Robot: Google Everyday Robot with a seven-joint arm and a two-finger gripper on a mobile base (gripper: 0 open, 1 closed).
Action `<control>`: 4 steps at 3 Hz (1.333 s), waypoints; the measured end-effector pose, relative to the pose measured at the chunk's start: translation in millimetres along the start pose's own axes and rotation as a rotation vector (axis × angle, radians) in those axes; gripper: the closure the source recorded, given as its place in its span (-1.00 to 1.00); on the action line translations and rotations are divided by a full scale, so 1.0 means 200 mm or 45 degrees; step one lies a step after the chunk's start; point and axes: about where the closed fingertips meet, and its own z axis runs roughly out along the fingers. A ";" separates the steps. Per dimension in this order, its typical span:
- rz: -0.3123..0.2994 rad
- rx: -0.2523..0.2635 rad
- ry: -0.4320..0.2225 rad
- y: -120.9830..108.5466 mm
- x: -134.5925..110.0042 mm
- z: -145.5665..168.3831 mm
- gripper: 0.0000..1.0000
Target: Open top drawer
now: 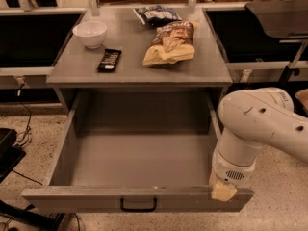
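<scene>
End effector [223,191] at top drawer [91,200] front

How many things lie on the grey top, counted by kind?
Bowl: 1
Snack bags: 2
Black bar: 1
Total: 4
The gripper is at the front right corner of the open drawer.

On the grey table top [132,49] a white bowl [90,32] stands at the back left, a flat black packet [109,60] lies near it, and a yellow snack bag [169,44] lies in front of a darker bag [156,14].
</scene>
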 end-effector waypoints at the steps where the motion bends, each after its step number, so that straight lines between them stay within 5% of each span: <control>1: 0.000 0.000 0.000 0.00 0.00 0.00 -0.29; 3: 0.000 0.000 0.000 0.00 0.00 0.00 -1.00; 4: -0.034 0.037 -0.006 0.01 -0.01 -0.09 -1.00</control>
